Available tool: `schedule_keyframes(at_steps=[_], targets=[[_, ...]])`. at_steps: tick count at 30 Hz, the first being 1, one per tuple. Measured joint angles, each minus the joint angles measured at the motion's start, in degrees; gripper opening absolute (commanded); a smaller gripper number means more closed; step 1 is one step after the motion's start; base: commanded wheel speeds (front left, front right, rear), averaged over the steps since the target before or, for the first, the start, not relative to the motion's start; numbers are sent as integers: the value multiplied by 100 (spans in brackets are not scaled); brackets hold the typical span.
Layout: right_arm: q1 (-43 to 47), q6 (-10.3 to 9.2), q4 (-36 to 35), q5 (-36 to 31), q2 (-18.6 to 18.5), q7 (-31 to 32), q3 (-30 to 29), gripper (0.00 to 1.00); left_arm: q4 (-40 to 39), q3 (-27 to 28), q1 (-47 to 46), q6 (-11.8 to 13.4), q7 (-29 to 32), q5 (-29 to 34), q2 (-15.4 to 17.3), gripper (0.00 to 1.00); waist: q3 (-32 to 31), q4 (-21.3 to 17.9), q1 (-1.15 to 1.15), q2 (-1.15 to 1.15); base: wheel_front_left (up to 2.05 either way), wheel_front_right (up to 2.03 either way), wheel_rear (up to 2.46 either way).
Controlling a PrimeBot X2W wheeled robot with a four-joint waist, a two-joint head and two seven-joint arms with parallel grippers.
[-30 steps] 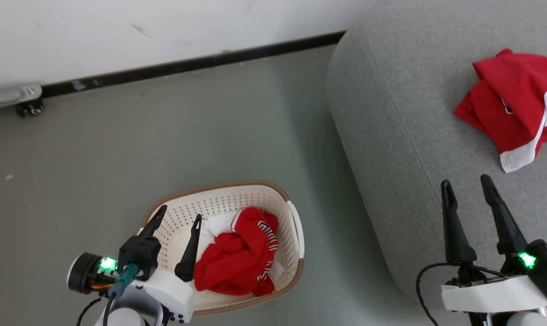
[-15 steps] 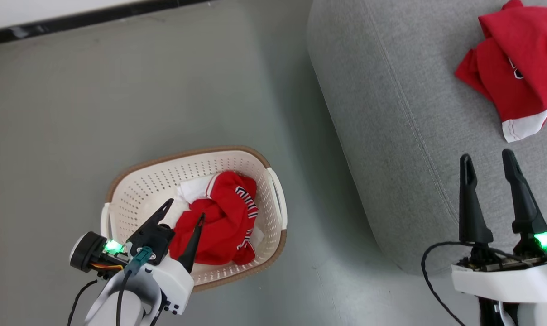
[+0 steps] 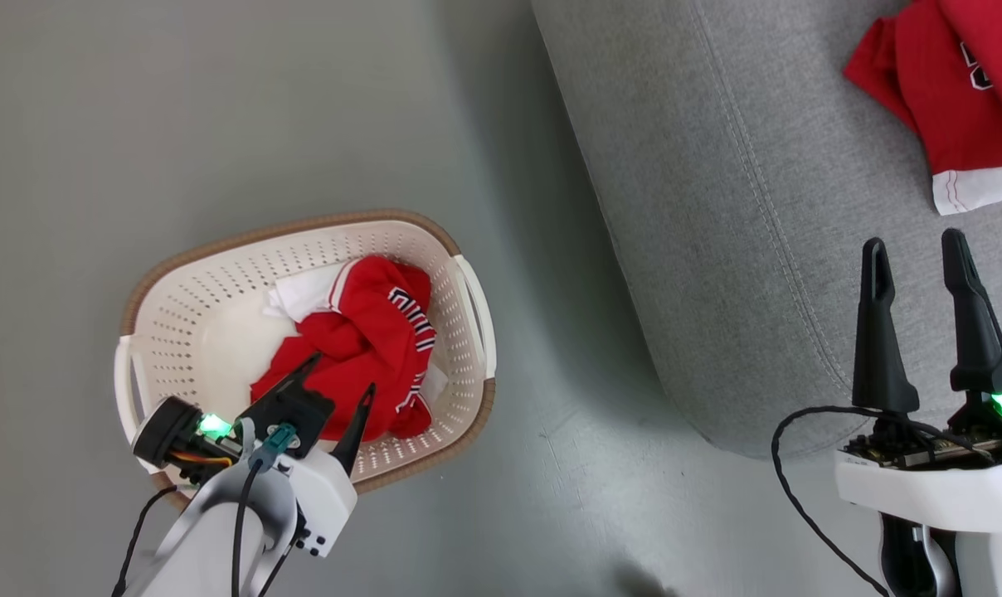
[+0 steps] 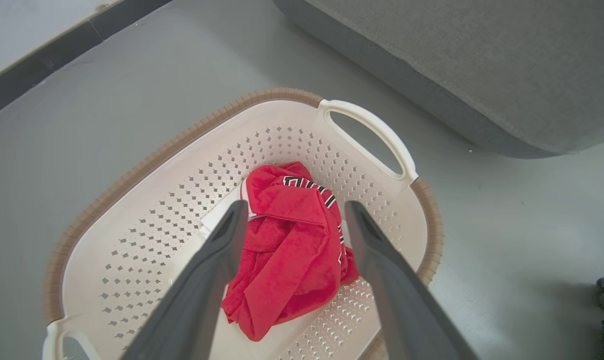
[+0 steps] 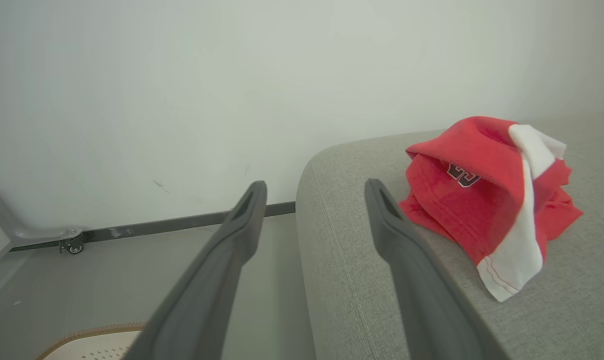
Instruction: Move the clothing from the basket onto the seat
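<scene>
A crumpled red piece of clothing [image 3: 360, 332] with white trim and black-and-white lettering lies in the cream perforated basket [image 3: 302, 228] on the floor. My left gripper [image 3: 342, 373] hangs open well above the garment's near end, and in the left wrist view its fingers [image 4: 296, 205] straddle the clothing [image 4: 292, 250] inside the basket [image 4: 147, 160]. A second red garment [image 3: 957, 91] rests on the grey seat [image 3: 717, 207]. My right gripper [image 3: 913, 240] is open over the seat's near edge, apart from that garment [image 5: 472, 190], nothing between its fingers [image 5: 315, 184].
The basket stands on the grey floor [image 3: 551, 464] a short way left of the seat. In the right wrist view a white wall with a dark baseboard [image 5: 182, 222] and a small caster [image 5: 74, 247] lie beyond the seat [image 5: 362, 280].
The head camera has tilted, so the whole picture has shifted and the wall has left it. Relative to the basket, my left gripper has moved from its left part to over the garment.
</scene>
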Motion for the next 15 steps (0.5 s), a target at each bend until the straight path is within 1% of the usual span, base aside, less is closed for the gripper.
schedule_keyframes(at_steps=[8, 15], targets=[[-175, 0, -14, 103, 3, -47, 81, 100, 426, -100, -424, -108, 176, 89, -9, 100, 416, -177, 0, 0, 0, 0, 0], [-322, 0, -26, 191, 4, -52, 165, 100, 694, -98, -699, -109, 236, 121, 46, 100, 741, -344, 0, 0, 0, 0, 0]])
